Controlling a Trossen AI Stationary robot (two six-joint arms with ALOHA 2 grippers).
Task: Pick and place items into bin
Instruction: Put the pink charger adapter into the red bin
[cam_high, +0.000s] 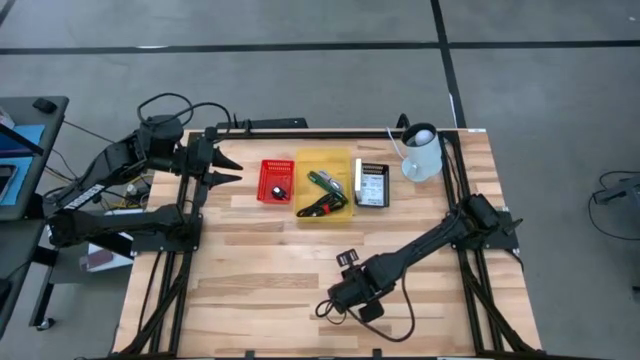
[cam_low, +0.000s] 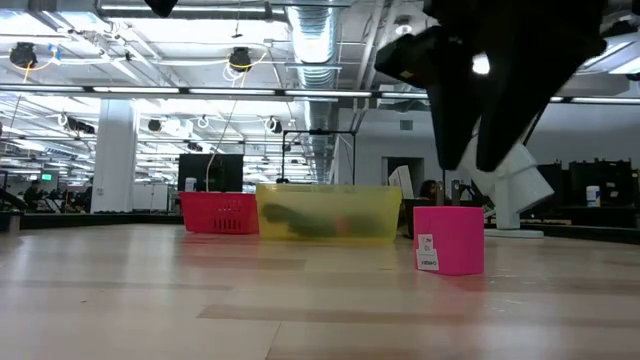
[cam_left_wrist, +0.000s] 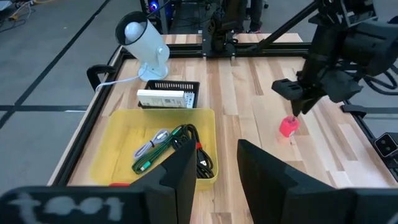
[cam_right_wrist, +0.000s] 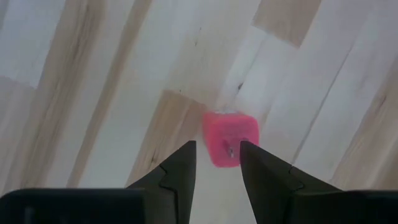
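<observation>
While the right gripper (cam_right_wrist: 216, 163) hovers open directly above the pink block (cam_right_wrist: 230, 138) on the table (cam_high: 260, 270), a pick is beginning; next, descend, straddle and close.

The left gripper (cam_left_wrist: 214, 165) waits open above the left edge of the table.

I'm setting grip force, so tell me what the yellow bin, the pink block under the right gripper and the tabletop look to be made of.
Yellow bin: probably thin plastic, translucent; its contents show dimly through the wall in the low view.
Pink block: opaque, matte, with a white label; plastic or foam, cannot tell which.
Tabletop: pale wooden planks, grain and seams visible, smooth finish.
The right gripper is open above the block.
</observation>
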